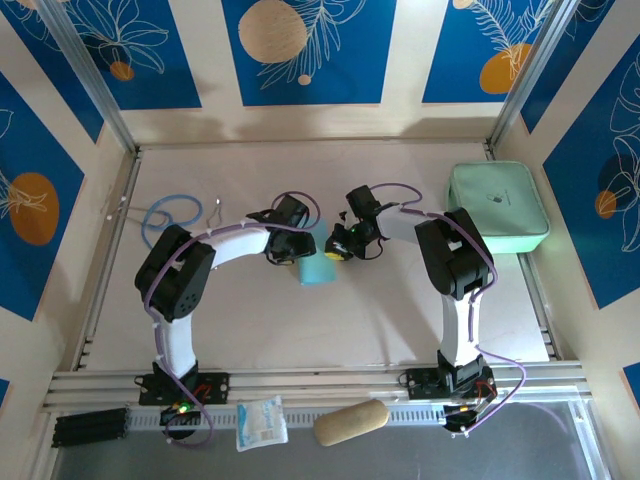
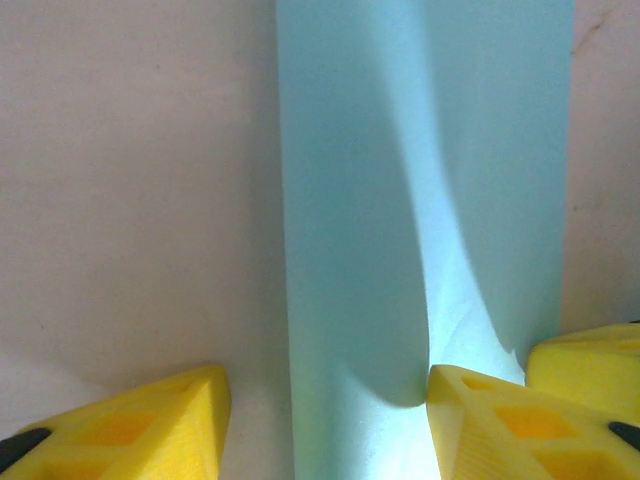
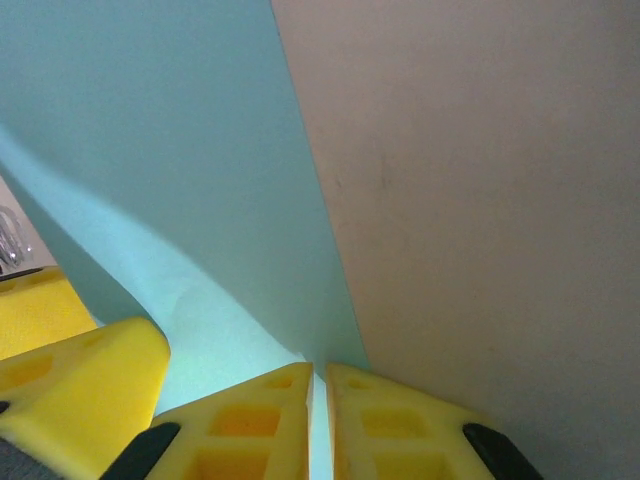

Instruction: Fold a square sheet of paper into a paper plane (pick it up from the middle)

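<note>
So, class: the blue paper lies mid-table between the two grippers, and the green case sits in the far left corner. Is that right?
Not quite. The case sits in the far right corner, not the left, as the top view shows. The rest holds: the paper does lie mid-table.

White arms (image 1: 182, 335) with black joints (image 1: 176, 275), purple cables (image 1: 506, 362), seemingly hollowed yellow fingers (image 2: 130, 425).
</note>
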